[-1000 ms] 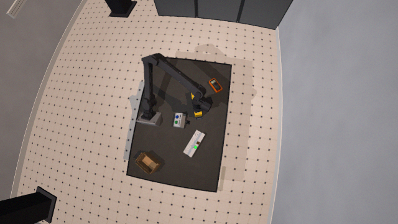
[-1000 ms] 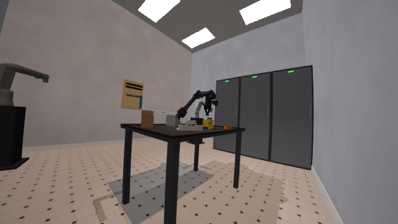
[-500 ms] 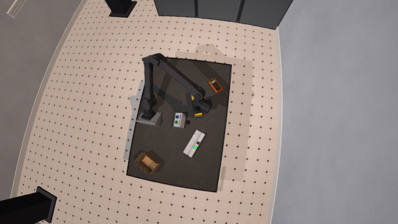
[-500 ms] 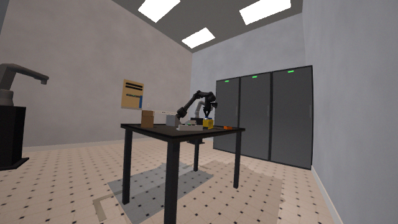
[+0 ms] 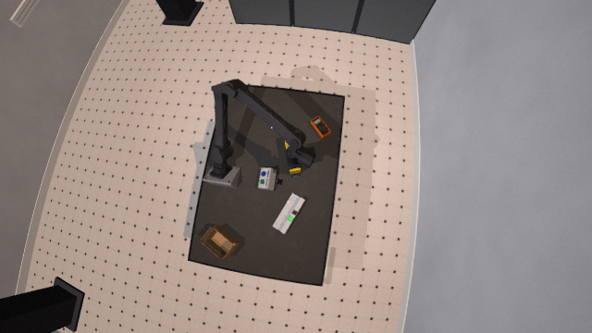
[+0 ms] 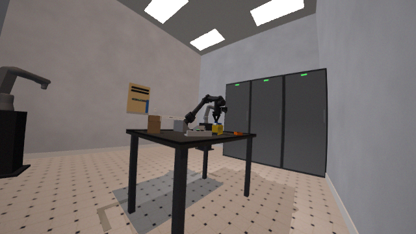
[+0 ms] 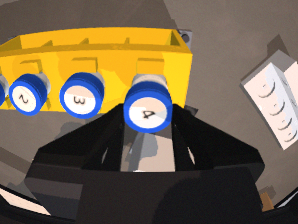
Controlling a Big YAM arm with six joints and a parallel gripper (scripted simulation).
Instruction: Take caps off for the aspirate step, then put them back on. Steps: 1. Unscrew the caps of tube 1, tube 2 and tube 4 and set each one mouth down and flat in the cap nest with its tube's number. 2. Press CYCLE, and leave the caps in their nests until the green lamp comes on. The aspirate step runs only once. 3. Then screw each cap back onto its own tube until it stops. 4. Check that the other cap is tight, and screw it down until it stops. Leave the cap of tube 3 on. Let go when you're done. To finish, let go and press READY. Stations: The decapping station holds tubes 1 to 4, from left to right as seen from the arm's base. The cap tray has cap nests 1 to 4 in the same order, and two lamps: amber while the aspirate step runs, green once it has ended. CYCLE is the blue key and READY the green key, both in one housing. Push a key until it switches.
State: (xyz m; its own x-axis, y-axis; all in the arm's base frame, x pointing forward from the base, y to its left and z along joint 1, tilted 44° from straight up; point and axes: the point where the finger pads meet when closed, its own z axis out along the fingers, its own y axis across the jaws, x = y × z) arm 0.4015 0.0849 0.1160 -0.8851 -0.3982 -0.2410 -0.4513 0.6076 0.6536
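Wrist view shows blue caps with numbers 2 [image 7: 24, 98], 3 [image 7: 80, 97] and 4 [image 7: 146, 111]; from the top the arm [image 5: 273, 120] [image 6: 198, 112] hides them. The gripper [image 5: 296, 175] [image 6: 216, 120] [image 7: 148, 111] pinches cap 4, which sits on its tube at the end of the yellow station [image 5: 295, 170] [image 6: 217, 129] [image 7: 115, 60]. A bit of another blue cap [image 7: 1, 91] peeks in beside 2. The top view shows the green lamp [image 5: 290, 218] shining on the white tray [image 5: 283, 221] [image 6: 199, 133] [image 7: 267, 95]. The key box [image 5: 266, 178] is between station and arm base. An orange meter [image 5: 320, 127] [image 6: 238, 133] lies near the worktop's top right corner. The open brown box [image 5: 220, 242] [image 6: 154, 124], near the bottom left corner, has a paler patch inside; I can't tell what it is.

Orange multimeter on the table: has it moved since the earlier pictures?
No. In the top view, the orange multimeter lies at the same place relative to the table.
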